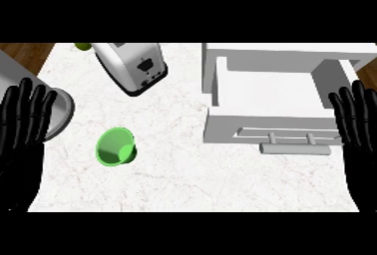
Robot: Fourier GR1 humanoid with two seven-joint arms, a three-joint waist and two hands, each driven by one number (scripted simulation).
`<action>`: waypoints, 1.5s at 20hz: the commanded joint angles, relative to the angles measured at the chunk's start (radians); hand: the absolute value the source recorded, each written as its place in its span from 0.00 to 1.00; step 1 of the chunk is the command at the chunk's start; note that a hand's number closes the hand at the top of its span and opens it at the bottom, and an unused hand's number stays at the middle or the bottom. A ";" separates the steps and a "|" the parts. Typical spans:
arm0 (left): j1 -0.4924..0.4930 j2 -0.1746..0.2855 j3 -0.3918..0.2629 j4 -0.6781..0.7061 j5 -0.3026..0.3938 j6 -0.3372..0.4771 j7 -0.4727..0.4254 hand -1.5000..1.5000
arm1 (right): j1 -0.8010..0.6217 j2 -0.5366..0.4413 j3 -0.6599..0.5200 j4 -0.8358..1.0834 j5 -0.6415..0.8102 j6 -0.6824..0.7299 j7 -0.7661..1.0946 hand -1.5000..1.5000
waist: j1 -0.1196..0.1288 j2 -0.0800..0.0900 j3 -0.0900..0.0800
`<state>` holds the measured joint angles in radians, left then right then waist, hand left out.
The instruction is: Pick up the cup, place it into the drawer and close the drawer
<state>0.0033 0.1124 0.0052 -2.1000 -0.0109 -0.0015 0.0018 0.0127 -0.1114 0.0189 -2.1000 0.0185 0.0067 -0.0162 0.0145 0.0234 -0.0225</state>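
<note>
You've got the white marble counter (pixel 206 184) filling most of the view, w/ wood floor showing at the top corners. Upper right sits a white cabinet (pixel 287 52) w/ its drawer (pixel 221 129) pulled out toward you. The drawer is open and its inside is bare. The bar handle (pixel 296 148) runs along the front, on the side nearest you.

Left hand (pixel 26 119) is at the left edge, fingers straight up and spread, holding nothing. It overlaps a grey round object (pixel 65 112) at that edge, and you can't tell if they touch. Right hand (pixel 357 124) is at the right edge, fingers also straight and slightly apart, empty. It shows just beside the drawer's right front corner.

A white toaster (pixel 132 67) w/ a dark base lies tilted at top centre-left, well apart from the drawer.

The green cup (pixel 116 147) is on the counter left of centre, upright, and you look into its mouth. It's nearer the left hand than the drawer and touches neither.

Smallest: a green bit (pixel 83 47) at the top edge, just beside the toaster, too cut off to ID.
</note>
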 commanded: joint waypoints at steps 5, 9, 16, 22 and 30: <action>-0.012 -0.016 -0.018 0.018 0.031 -0.040 -0.021 0.00 | -0.001 0.004 -0.027 0.030 -0.069 0.047 0.001 0.00 | -0.015 -0.024 0.023; -0.029 -0.109 -0.106 0.043 0.126 0.039 0.083 0.00 | -0.059 0.034 0.026 0.052 -0.116 0.050 0.101 0.00 | -0.014 -0.023 0.023; -0.014 -0.112 -0.135 0.081 0.104 0.064 0.039 0.00 | -0.059 0.032 0.002 0.047 -0.122 0.073 0.102 0.00 | -0.014 -0.024 0.023; -0.007 -0.110 -0.092 0.156 0.142 0.027 -0.035 0.00 | -0.077 0.057 0.009 0.058 -0.108 0.050 0.117 0.00 | -0.014 -0.024 0.022; -0.100 -0.093 -0.058 0.228 0.122 0.071 0.001 0.00 | -0.135 0.042 -0.043 0.111 -0.144 0.077 0.103 0.00 | -0.014 -0.023 0.023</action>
<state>-0.0615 0.0165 -0.0767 -1.9046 0.1108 0.0644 -0.0157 -0.0612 -0.0652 0.0094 -2.0515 -0.1053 0.0774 0.0989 -0.0001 -0.0003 -0.0001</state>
